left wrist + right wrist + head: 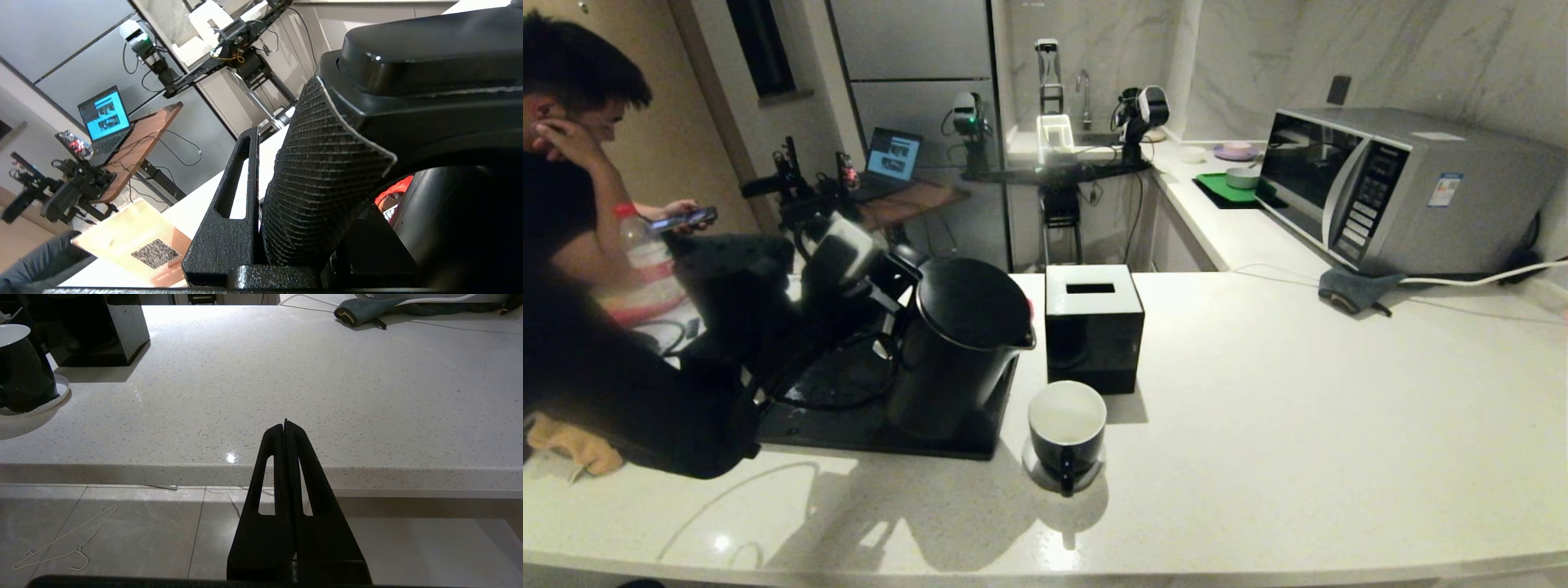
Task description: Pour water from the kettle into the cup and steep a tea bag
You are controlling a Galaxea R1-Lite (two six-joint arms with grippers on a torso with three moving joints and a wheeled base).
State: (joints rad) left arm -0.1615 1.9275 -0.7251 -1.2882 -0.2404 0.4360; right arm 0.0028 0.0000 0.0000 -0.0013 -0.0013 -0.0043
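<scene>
Head view showed the white counter [1258,425] filling most of the scene, with the microwave [1405,192] at its far right by the wall. Over the counter's left part hung the kettle [960,343], held above a flat black tray [874,425]; its long axis leaned slightly off vertical, and its short spout [1027,339] pointed right, toward the black tissue box [1093,327] just beside it. The left arm came in from the left edge as a dark mass, and the left gripper [882,314] sat at the kettle's handle side, where black on black made the handle hard to pick out. In the left wrist view the left gripper [261,196] was clamped on the kettle's textured handle [322,183], one finger [233,204] flat against it; the other finger was hidden behind the handle. The cup [1067,433] stood upright on a small round coaster [1045,474] near the kettle's base, in front of the tissue box, its handle toward the counter's near edge. Whether water lay in its white interior was hard to tell. In the right wrist view the right gripper [286,428] hung above the counter's near edge, its fingers pressed together on nothing, the cup [22,371] cut off at the frame's edge.
</scene>
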